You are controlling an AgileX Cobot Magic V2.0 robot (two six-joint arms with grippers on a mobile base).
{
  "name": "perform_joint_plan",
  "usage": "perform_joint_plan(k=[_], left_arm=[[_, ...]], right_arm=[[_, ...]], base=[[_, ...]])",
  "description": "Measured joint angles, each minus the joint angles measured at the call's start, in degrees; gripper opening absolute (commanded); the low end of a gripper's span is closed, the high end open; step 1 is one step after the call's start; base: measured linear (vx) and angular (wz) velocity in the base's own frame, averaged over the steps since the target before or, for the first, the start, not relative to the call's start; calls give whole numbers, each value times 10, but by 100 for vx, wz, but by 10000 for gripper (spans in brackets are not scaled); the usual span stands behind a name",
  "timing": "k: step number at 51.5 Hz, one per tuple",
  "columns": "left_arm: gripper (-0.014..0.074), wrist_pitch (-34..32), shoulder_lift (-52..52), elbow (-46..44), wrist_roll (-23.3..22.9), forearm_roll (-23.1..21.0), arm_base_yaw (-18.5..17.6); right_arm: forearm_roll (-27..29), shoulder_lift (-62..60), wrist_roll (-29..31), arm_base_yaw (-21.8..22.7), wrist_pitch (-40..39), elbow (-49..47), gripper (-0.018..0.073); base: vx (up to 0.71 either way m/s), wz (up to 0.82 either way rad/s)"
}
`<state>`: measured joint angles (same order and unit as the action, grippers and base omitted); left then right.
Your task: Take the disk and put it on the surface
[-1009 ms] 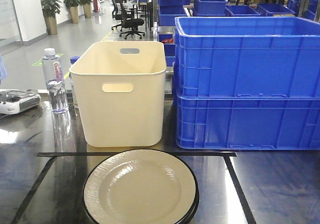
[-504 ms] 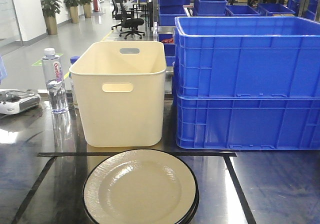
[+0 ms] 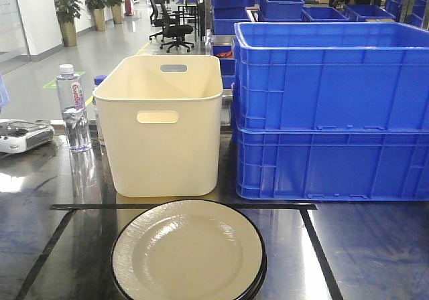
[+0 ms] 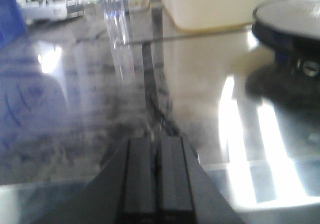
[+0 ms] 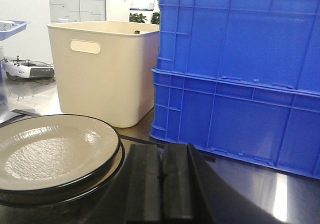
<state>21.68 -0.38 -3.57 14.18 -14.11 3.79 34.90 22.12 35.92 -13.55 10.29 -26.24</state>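
Both jaws closed, empty, raised above the surface (image 3: 348,246).

Cream, black-rimmed disk (image 3: 188,253); blue crates (image 3: 332,109)

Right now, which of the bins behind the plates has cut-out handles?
The cream bin, left of the stacked blue crates. It has an oval handle slot in its near wall and another in its far wall; the blue crates show ribbed walls with no cut-outs.

disk (image 3: 188,252): cream, black-rimmed, stacked flat | surface (image 3: 362,246): dark glossy tabletop, black tape square around disk
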Motion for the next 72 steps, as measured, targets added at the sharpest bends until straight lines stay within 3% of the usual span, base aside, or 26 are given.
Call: perform_joint_plan(k=[7, 21, 66, 72], left_arm=[[-1, -42, -1, 50, -21, 19, -14], [-1, -98, -4, 51, -21, 59, -34], [-1, -101, -4, 51, -21, 61, -34], [-1, -101, -4, 51, -21, 61, -34]], right_arm=[[1, 0, 0, 0, -1, 0, -9], [1, 0, 0, 0, -1, 0, -9], [1, 0, 0, 0, -1, 0, -9], [-19, 0, -4, 0, 0, 0, -9]], base=[[0, 0], [0, 0], [0, 0], [0, 0]])
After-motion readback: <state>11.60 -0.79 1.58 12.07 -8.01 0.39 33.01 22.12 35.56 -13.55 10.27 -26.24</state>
